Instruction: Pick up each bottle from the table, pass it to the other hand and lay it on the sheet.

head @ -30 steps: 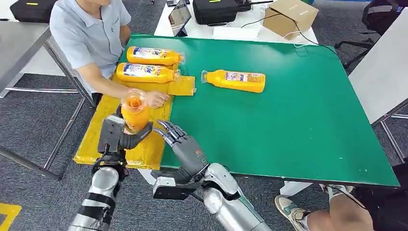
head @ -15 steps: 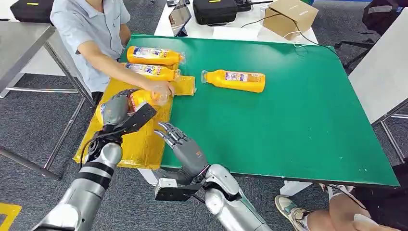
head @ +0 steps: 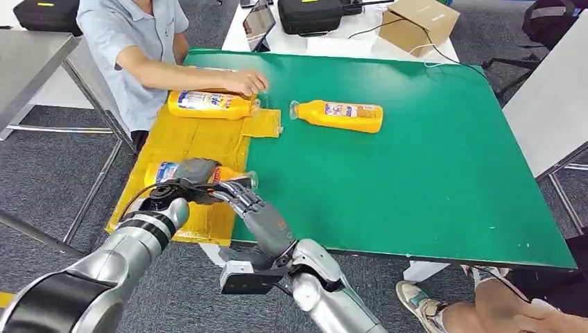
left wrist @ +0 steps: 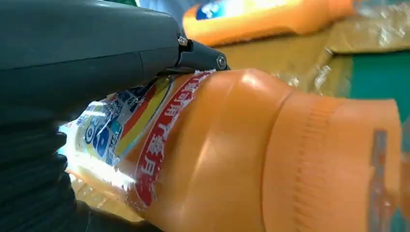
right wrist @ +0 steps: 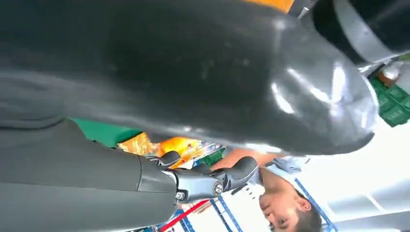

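At lower left of the head view the left hand (head: 188, 175) is wrapped around an orange detergent bottle (head: 229, 177) turned on its side low over the yellow sheet (head: 182, 142), cap end pointing toward the green table (head: 416, 173). The left wrist view shows the thumb (left wrist: 145, 53) across the label and the bottle's ribbed neck jutting free. The right hand (head: 258, 208) hovers just beside the cap end at the sheet's edge, fingers apart, holding nothing.

I judge this to be the lay-down. Done well, the bottle goes flat onto bare sheet before the fingers ease off, so it cannot roll toward the table edge. The fingers should open slowly and lift straight up, without nudging the label. The right hand should stay clear of the neck.

Higher in the frame a second bottle (head: 211, 104) lies on the sheet beneath a person's hand (head: 246, 82); a third bottle (head: 340, 115) lies on the green table, yet to be picked up.
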